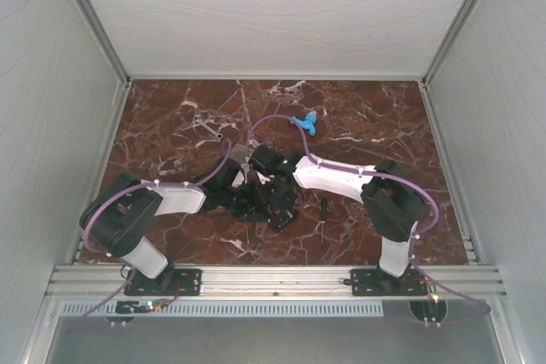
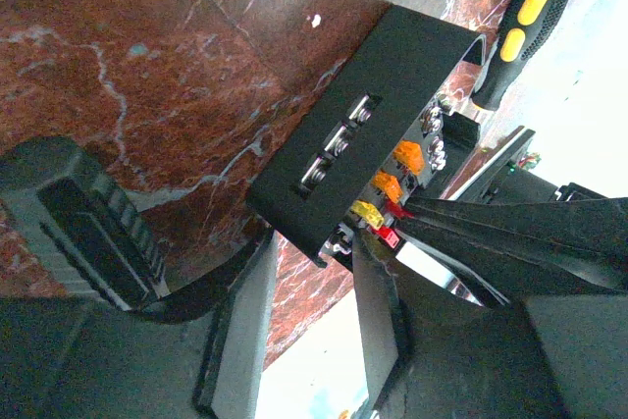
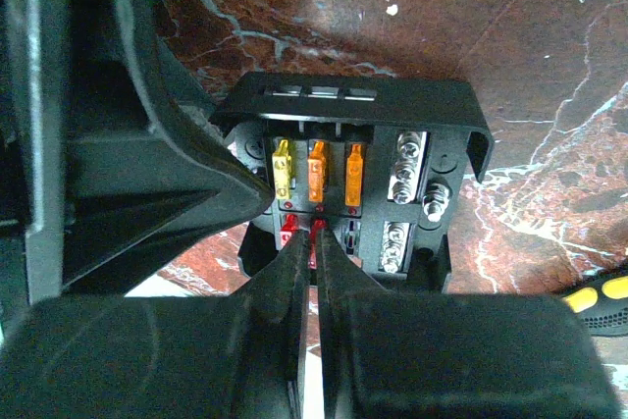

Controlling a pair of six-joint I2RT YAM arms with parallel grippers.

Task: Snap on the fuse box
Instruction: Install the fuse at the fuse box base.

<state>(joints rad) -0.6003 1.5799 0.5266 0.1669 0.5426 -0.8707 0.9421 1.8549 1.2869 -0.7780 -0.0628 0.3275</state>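
Red-veined marble table (image 1: 367,125), top view: fuse box (image 1: 281,210) is found at centre, met by left gripper (image 1: 246,189) and right gripper (image 1: 275,183). Left wrist view: the box's near edge is seen between parted fingers; a firm grip cannot be confirmed. Right wrist view: jaws are pressed together, tips set among the red fuses (image 3: 291,226).

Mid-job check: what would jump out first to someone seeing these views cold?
The uncovered black fuse box in the middle of the table, its yellow and orange fuses bright against the black. The right tool is shut, tips down among the red fuses. A yellow-and-black screwdriver lies beside the box.
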